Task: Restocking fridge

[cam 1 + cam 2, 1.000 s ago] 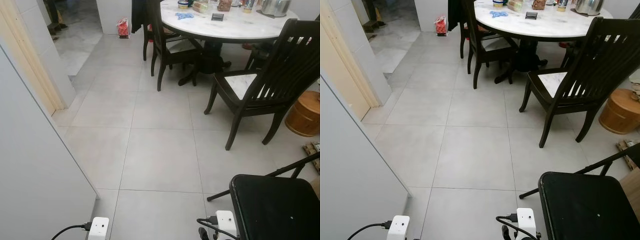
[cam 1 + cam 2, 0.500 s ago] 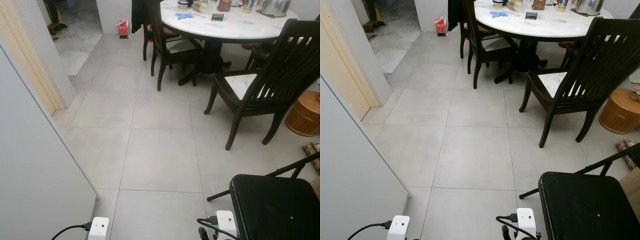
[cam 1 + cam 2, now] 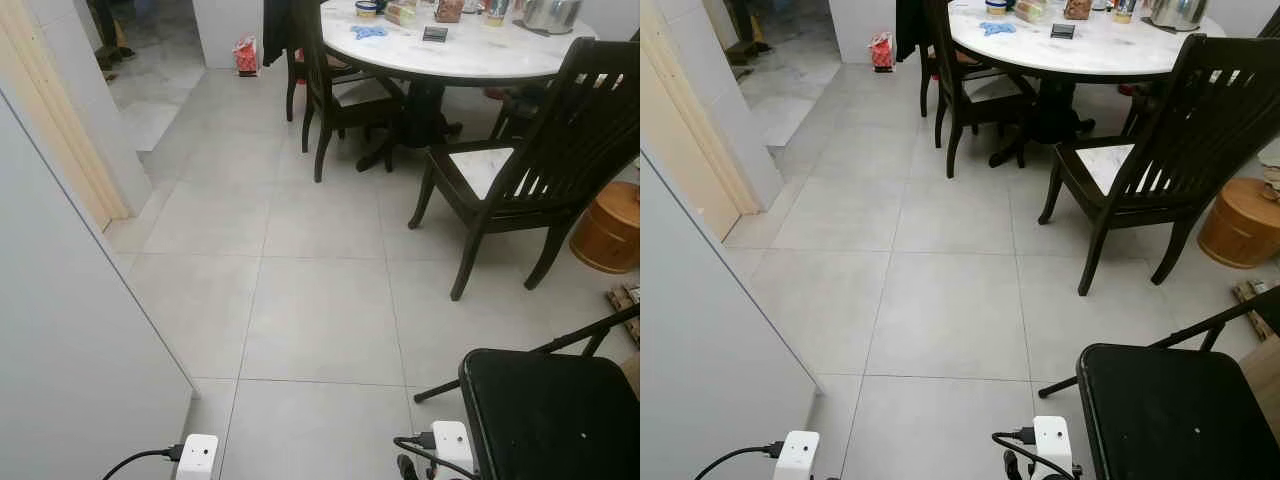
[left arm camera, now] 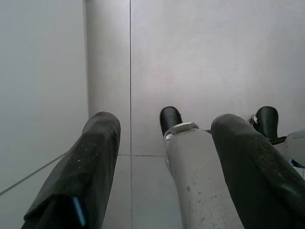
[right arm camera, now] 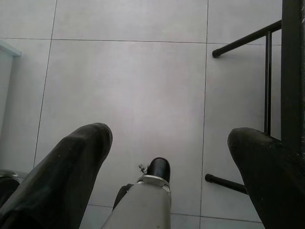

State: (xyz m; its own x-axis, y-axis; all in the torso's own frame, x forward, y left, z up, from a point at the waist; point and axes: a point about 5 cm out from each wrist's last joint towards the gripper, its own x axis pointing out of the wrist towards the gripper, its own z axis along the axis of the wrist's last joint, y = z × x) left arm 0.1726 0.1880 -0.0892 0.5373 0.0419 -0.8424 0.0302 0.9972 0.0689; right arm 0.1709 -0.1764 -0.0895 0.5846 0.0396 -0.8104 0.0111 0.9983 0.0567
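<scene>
Both arms hang idle at my sides. In the left wrist view my left gripper [image 4: 164, 125] is open, its two black fingers [image 4: 97, 157] wide apart over grey floor tile with nothing between them. My right gripper [image 5: 169, 136] is open too, with floor and the folding chair's black legs beyond its fingers [image 5: 71, 162]. My silver leg [image 4: 195, 181] and black feet show below both grippers. A tall pale grey panel [image 3: 60, 330] rises close on my left; I cannot tell whether it is the fridge. No food items are near the grippers.
A black folding chair [image 3: 550, 410] stands close at my right. Further ahead, dark wooden chairs [image 3: 530, 160] surround a round white table [image 3: 450, 50] that carries small items. A wooden drum [image 3: 610, 225] sits at far right. A doorway [image 3: 140, 70] opens at the left rear.
</scene>
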